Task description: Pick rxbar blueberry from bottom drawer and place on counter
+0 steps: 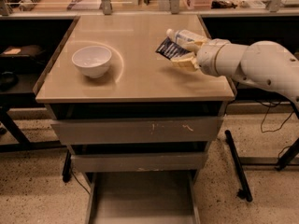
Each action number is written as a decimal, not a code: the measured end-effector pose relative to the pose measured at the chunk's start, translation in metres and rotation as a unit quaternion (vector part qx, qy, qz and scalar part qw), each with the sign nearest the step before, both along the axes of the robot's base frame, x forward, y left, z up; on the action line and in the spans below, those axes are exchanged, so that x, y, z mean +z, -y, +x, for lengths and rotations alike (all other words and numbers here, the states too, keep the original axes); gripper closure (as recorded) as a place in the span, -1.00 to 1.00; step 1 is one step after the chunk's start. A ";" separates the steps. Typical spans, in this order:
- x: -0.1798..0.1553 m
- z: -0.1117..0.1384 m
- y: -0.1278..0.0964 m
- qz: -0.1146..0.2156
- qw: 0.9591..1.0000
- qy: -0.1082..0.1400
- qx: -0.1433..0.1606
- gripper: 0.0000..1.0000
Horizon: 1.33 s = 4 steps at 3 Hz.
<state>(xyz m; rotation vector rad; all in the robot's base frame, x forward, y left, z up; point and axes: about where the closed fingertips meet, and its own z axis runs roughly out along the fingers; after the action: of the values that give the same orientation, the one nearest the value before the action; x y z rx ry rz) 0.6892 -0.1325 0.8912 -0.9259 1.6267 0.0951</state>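
The rxbar blueberry (167, 48), a small dark navy wrapper with pale lettering, is held in my gripper (181, 54) over the right rear part of the tan counter (140, 76). The tan fingers (186, 63) are closed on the bar's right end. The bar does not touch the counter. My white arm reaches in from the right. The bottom drawer (140, 197) is pulled out at the bottom of the grey cabinet, and its flat grey floor shows nothing on it.
A clear plastic bottle (186, 35) with a white label lies on the counter right behind the gripper. A white bowl (92, 60) stands on the counter's left side. Two closed grey drawer fronts (135, 130) sit above the open drawer. A cluttered bench runs along the back.
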 end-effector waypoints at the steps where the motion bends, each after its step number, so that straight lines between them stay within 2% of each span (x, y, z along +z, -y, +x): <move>1: -0.015 0.020 0.014 0.035 0.998 -0.037 -0.046 1.00; 2: -0.033 0.043 0.008 0.064 0.994 -0.074 -0.051 1.00; 3: -0.048 0.061 -0.022 0.065 0.992 -0.105 -0.008 1.00; 4: -0.047 0.062 -0.026 0.065 0.992 -0.109 -0.001 0.64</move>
<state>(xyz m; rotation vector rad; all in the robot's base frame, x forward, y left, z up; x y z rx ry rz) 0.7516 -0.1066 0.8441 -0.8359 1.7993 0.3066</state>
